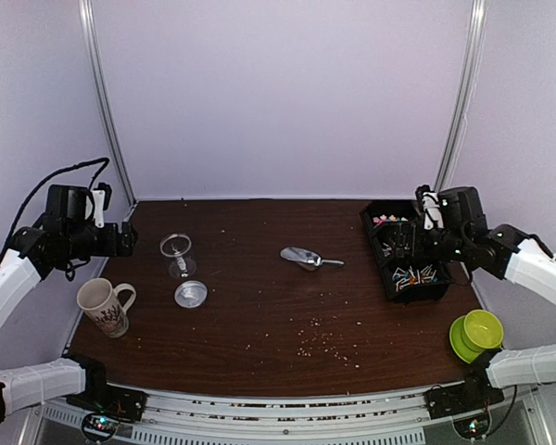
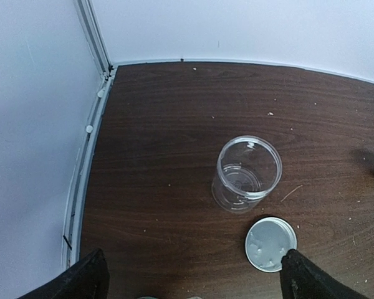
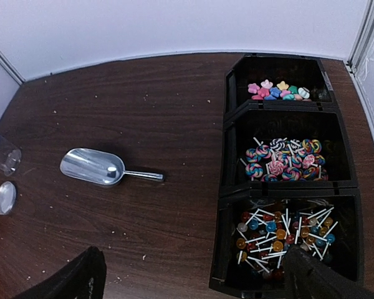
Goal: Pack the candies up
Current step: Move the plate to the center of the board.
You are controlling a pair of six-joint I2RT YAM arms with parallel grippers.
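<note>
The candies (image 3: 279,91) are small pink, yellow, blue and green sweets in the far compartment of a black bin (image 3: 226,112); they also show in the top view (image 1: 386,221). Its middle compartment holds swirl lollipops (image 3: 283,159) and its near one holds ball lollipops (image 3: 280,233). A clear empty jar (image 2: 246,174) stands upright with its silver lid (image 2: 271,243) lying beside it. A metal scoop (image 3: 93,167) lies mid-table. My left gripper (image 2: 193,283) is open and empty, above the table near the jar. My right gripper (image 3: 196,283) is open and empty, above the bin's near-left edge.
A patterned mug (image 1: 102,306) stands at the near left. A green bowl on a green plate (image 1: 477,332) sits at the near right. Pale crumbs (image 1: 324,345) are scattered on the brown table (image 1: 259,315). White walls enclose the back and sides.
</note>
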